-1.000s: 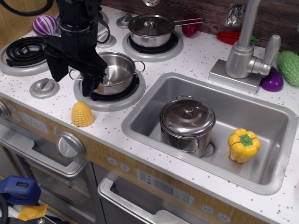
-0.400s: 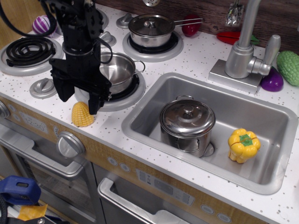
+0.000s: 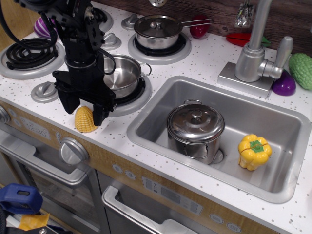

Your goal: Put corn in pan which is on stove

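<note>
The yellow ribbed corn (image 3: 84,120) stands on the white speckled stove (image 3: 48,105) top near the front edge, just in front of the burner. The shiny steel pan (image 3: 122,74) with loop handles sits on that front burner, empty. My black gripper (image 3: 84,110) hangs straight down over the corn, open, with one finger on each side of it. The fingertips reach below the corn's top; its upper part is partly hidden by the gripper.
A lidded long-handled saucepan (image 3: 157,30) sits on the back burner. A lidded pot (image 3: 195,128) and a yellow bell pepper (image 3: 254,151) are in the sink (image 3: 273,117). A coil burner (image 3: 27,52) and knob (image 3: 45,90) lie to the left. The faucet (image 3: 253,53) stands behind the sink.
My gripper has moved almost straight down, and now straddles the corn. The corn and pan have not moved.
</note>
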Robot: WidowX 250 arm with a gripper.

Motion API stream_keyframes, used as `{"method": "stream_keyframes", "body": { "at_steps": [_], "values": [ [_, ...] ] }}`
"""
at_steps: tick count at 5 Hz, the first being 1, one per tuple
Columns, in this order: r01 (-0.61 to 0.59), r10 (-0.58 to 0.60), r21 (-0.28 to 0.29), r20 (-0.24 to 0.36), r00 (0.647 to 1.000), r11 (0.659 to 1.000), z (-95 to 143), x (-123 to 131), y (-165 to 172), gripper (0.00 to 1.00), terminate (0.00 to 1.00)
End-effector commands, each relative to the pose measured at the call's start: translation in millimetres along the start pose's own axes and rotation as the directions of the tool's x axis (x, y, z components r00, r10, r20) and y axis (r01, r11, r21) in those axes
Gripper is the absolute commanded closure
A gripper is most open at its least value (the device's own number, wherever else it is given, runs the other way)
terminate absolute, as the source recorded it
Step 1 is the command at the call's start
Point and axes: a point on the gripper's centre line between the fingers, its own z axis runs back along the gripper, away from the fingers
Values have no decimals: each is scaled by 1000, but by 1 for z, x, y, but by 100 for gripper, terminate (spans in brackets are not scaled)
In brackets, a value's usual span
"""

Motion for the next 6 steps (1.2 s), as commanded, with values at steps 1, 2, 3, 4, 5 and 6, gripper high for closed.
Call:
{"method": "stream_keyframes", "body": {
  "at_steps": [1,2,3,4,5,6],
  "values": [
    [-22,23,-25,13,1000,999,-3,2,6,100,0],
    [-21,21,0,25,999,1000,5,3,9,100,0],
    [-9,7,71,24,1000,997,32,8,15,100,0],
    [20,-27,150,47,999,988,63,19,17,100,0],
    [59,-82,201,105,991,978,80,40,9,100,0],
    [109,-140,208,140,980,972,79,60,3,100,0]
  ]
}}
